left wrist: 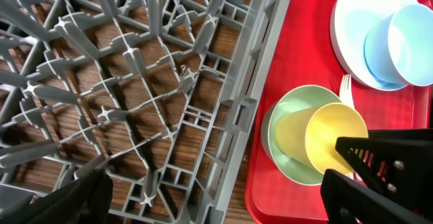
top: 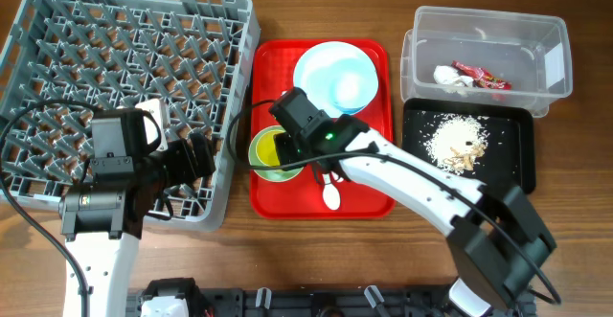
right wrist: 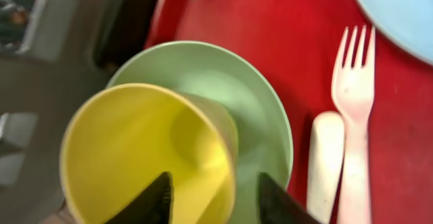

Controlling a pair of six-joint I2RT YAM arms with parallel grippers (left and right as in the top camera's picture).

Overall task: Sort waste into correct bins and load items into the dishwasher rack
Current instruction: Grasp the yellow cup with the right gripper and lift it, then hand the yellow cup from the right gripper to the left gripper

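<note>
At eight o'clock on the tray (top: pixel 273 200), our wide right gripper (right wrist: pixel 213 187) straddles the light, slick cup (right wrist: pixel 135 143); we'd pinch its rim.

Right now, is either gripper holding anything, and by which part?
Nothing is clamped yet. The right gripper straddles the side wall of the yellow cup, jaws open, one finger inside. The left gripper is empty.

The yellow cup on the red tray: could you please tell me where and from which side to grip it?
Grip the cup by its rim wall from above, fingers inside and outside. It stands mouth-up on the saucer, its open top is clear except for one gripper finger, and the fork lies close beside. The right gripper straddles that wall.
</note>
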